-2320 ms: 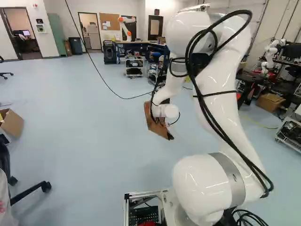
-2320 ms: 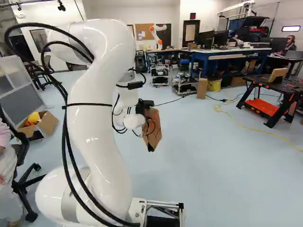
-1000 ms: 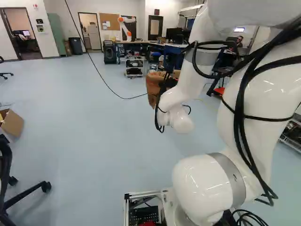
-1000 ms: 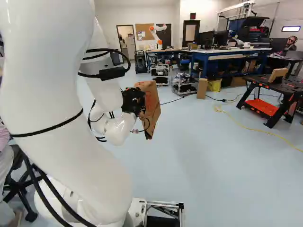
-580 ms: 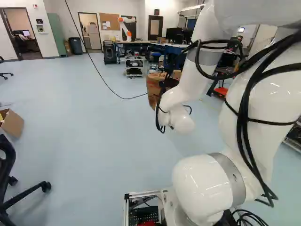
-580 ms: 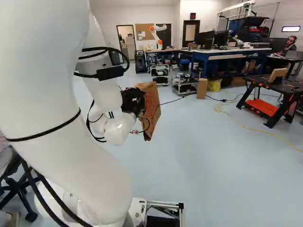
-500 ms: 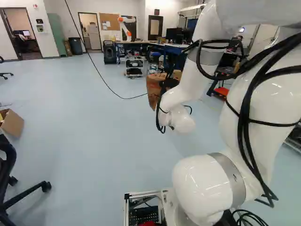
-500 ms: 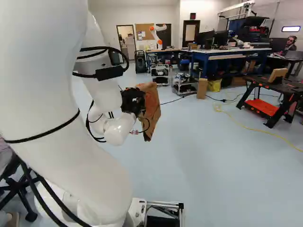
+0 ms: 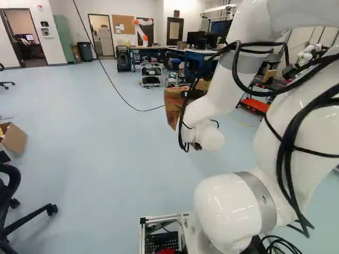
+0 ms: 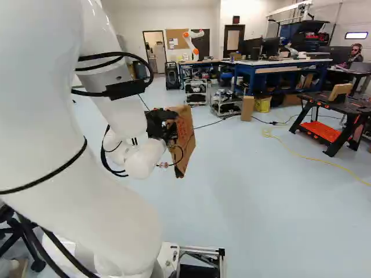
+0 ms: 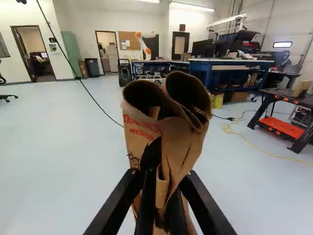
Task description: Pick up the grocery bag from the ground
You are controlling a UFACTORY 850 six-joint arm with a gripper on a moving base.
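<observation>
In the right base view my black gripper (image 10: 162, 126) is beside the brown paper grocery bag (image 10: 184, 142), which hangs above the floor. The left base view shows the bag (image 9: 172, 106) behind the wrist, partly covered by it. Seen from the wrist, the gripper (image 11: 160, 171) is shut on the bag (image 11: 142, 128), with crumpled paper pinched between its fingers. The bag's rolled, open top stands up beyond the fingertips. Its lower part is largely hidden by the fingers.
Blue workbenches (image 10: 278, 65) and wheeled carts (image 10: 226, 107) stand ahead. A black and orange stand (image 10: 331, 124) is at the right of the right base view, near a yellow cord. Another robot (image 9: 142, 32) stands far back. An office chair (image 9: 8, 196) and a cardboard box (image 9: 13, 138) are on the left.
The arm has folded back and lifted, and the bag has risen with the gripper. Over the last half second both shifted only slightly. The base has stayed where it was.
</observation>
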